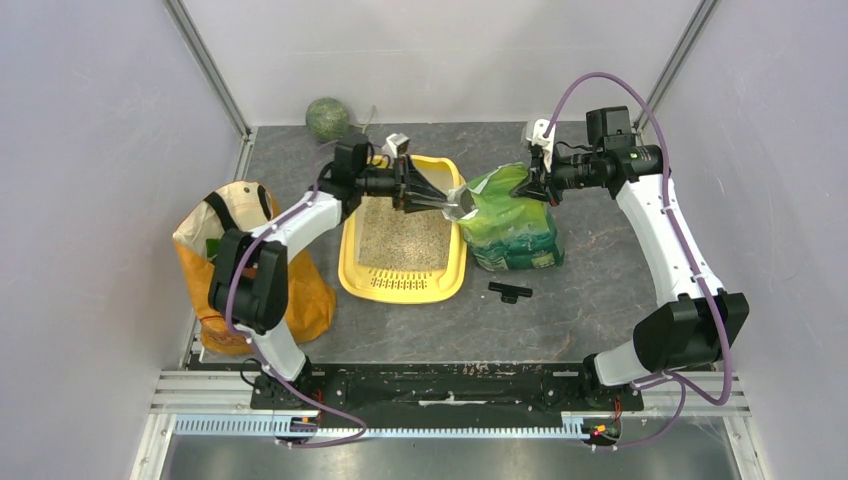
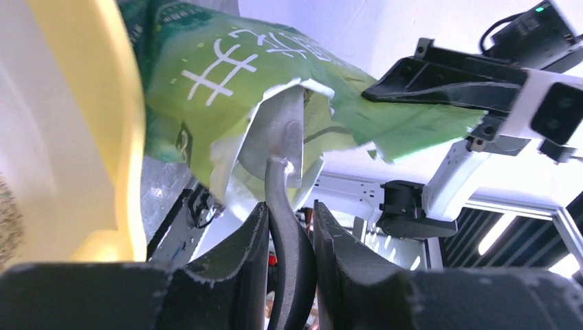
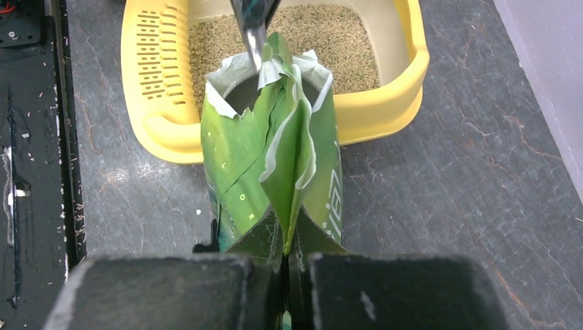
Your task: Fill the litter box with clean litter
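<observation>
Litter lies in the litter box; a shopping bag stands to its left, the litter bag to its right.

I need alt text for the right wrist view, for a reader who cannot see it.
The right fingers pinch the top edge of an open green bag, and a grey scoop reaches into its mouth from the far side. Behind the bag, a yellow litter box holds tan litter.
</observation>
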`<action>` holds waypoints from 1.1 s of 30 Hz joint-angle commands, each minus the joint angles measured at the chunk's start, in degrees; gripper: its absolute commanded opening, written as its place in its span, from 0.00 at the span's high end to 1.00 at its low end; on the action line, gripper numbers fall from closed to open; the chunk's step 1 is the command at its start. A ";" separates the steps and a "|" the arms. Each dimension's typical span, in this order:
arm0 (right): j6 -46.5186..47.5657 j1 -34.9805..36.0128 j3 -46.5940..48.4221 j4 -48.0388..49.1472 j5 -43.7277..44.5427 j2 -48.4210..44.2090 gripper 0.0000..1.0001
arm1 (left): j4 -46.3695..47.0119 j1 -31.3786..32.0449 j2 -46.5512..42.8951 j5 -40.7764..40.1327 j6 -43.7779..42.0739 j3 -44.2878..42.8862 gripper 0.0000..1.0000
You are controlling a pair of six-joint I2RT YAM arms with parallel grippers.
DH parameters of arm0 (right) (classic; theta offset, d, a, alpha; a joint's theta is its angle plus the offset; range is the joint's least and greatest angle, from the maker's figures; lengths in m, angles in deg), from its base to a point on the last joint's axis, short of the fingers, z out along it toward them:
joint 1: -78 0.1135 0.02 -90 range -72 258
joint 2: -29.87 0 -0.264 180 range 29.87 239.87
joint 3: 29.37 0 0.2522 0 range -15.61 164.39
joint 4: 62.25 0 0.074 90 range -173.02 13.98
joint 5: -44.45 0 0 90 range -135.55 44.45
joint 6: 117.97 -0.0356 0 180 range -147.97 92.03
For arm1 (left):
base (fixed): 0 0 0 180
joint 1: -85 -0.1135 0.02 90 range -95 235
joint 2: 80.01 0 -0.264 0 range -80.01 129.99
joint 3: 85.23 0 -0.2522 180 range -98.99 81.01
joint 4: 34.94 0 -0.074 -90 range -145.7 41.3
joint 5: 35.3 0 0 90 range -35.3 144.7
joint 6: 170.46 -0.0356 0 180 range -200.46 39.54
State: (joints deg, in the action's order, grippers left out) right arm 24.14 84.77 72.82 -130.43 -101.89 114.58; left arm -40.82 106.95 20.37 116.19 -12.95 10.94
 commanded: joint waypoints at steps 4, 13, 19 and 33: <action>0.64 0.02 2.82 4.86 -3.91 -3.20 1.00 | -6.43 -5.83 -7.46 4.50 -8.19 -1.49 0.98; 1.74 -0.11 2.54 3.98 -3.85 -3.59 1.00 | -13.88 -10.79 -11.43 6.08 -12.91 0.79 0.98; 2.08 -0.09 2.74 3.92 -3.77 -3.29 1.00 | -19.26 -14.48 -14.43 7.12 -16.42 1.51 0.98; 2.23 -0.10 3.66 3.29 -3.86 -2.42 1.00 | -24.52 -21.80 -19.76 10.42 -18.90 4.13 0.98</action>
State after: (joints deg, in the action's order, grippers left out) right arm 25.59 84.83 72.82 -130.12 -102.26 114.58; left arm -64.82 87.31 4.56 121.52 -29.63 14.96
